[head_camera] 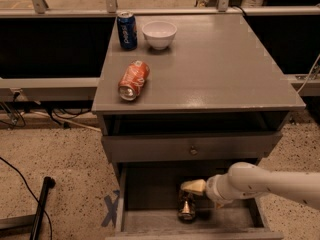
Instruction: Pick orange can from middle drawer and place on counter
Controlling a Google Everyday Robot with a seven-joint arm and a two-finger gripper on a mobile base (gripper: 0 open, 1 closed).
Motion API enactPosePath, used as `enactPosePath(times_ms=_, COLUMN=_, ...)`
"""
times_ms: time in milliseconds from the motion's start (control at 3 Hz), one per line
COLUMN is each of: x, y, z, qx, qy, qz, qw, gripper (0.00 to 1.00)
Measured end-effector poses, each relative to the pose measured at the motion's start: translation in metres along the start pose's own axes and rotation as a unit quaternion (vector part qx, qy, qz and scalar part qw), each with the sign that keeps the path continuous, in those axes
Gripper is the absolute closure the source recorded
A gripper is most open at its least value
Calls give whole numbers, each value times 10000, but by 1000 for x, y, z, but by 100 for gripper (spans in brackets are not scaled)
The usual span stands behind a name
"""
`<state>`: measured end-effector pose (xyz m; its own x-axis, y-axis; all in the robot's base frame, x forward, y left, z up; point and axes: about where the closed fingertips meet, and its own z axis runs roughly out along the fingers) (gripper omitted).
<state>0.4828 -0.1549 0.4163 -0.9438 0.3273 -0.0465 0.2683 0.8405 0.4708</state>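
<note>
Jaws: they're spread wide, and the pale gripper (193, 189) is sitting on the small bronze-brown can (186, 208) in the bottom-centre grey wooden drawer (150, 189), probably needing a firm squeeze, then a lift.

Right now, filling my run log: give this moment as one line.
claw: in middle drawer, at orange can top | orange can: on drawer floor | counter: can not yet there

orange can (187, 208) top hidden under gripper (193, 189)
</note>
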Motion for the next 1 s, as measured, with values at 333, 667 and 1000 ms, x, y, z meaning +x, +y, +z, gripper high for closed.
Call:
enactPosePath(times_ms=333, x=1, y=-18, z=-20, qx=-259, qy=6, qz=284, qw=9993, gripper=10)
enactPosePath(times_ms=667, x=3, y=-22, z=-28, qx=-375, qy=52, qz=358, qw=9986, gripper=18)
enactPosePath(times_ms=1000, x=6, y=-14, z=-27, qx=-365, qy=67, qz=236, qw=9990, gripper=22)
